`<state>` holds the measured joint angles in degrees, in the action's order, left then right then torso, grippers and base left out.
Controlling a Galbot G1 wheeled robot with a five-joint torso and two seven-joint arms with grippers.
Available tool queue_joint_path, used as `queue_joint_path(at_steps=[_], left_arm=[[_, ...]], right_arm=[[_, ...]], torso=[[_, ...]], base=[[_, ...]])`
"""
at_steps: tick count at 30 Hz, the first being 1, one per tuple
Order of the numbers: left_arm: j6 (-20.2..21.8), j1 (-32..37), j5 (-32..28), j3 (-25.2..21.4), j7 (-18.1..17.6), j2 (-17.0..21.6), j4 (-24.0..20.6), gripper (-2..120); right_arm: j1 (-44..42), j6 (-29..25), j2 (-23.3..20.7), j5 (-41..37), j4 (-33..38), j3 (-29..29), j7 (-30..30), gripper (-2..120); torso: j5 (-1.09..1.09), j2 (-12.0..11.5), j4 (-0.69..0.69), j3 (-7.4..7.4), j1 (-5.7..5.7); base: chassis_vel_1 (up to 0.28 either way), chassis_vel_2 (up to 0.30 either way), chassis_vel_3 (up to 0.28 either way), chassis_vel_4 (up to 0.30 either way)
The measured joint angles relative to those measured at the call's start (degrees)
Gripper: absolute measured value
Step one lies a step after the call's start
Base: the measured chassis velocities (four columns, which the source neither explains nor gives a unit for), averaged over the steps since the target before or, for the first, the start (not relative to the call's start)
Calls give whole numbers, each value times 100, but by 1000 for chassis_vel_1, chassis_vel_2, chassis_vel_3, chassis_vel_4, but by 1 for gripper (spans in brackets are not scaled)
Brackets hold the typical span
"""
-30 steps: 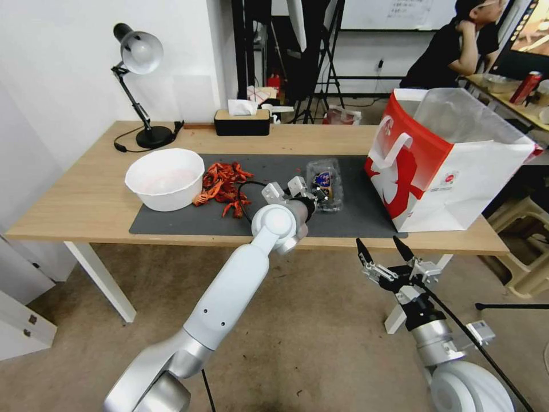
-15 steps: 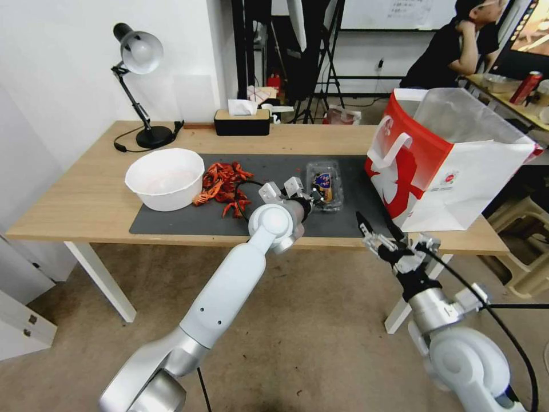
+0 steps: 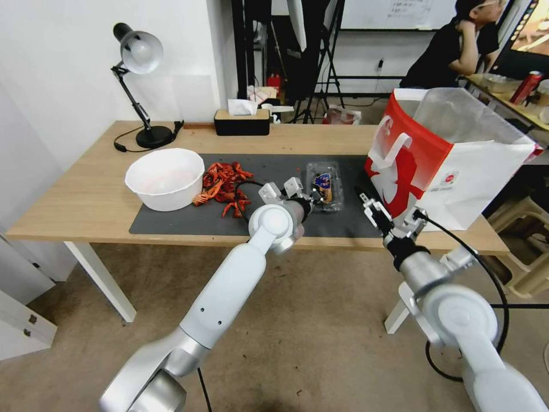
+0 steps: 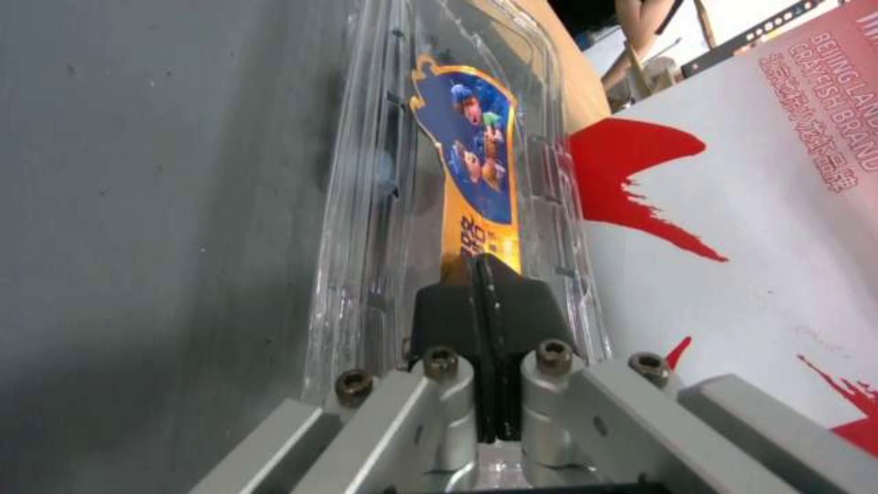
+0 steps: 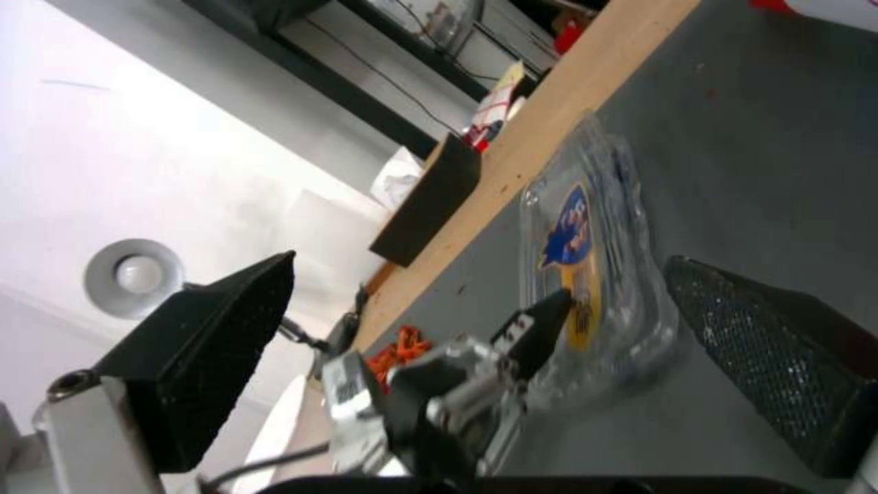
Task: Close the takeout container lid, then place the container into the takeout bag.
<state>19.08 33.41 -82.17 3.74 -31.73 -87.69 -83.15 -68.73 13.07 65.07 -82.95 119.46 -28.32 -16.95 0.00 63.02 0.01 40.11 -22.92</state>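
Left gripper (image 4: 485, 274) pressed together on clear takeout container (image 3: 324, 184) w/ blue-orange label; right gripper (image 5: 494, 329) spread, takeout bag (image 3: 452, 171) beside.

Glossy clear plastic takeout container (image 3: 324, 185) on a matt grey mat (image 3: 171, 220) (wood-grain table (image 3: 74, 200) beneath).

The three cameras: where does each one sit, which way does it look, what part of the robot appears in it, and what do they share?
Head view: high on the robot, looking forward and down at the table; both arms show, left tool at the takeout container, right tool near the takeout bag.
Left wrist view: along the shut left tool, pressing on the lid.
Right wrist view: between the open right tool fingers, toward the container and left tool.
Shared: all three show the container.
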Motion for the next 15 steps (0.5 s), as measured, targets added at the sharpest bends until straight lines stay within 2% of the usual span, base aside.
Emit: queue_joint_path(at_steps=[6, 15], left_arm=[[-21, -17, 26, 16, -11, 4, 58, 0], [-30, -24, 27, -4, -64, 24, 53, 0]], right_arm=[[593, 149, -37, -127, -295, 154, -455, 100], [1080, 472, -87, -386, -663, 244, -754, 100]], torso=[[-1, 0, 0, -1, 0], [-1, 0, -1, -1, 0]], base=[[0, 0, 0, 0], [0, 0, 0, 0]])
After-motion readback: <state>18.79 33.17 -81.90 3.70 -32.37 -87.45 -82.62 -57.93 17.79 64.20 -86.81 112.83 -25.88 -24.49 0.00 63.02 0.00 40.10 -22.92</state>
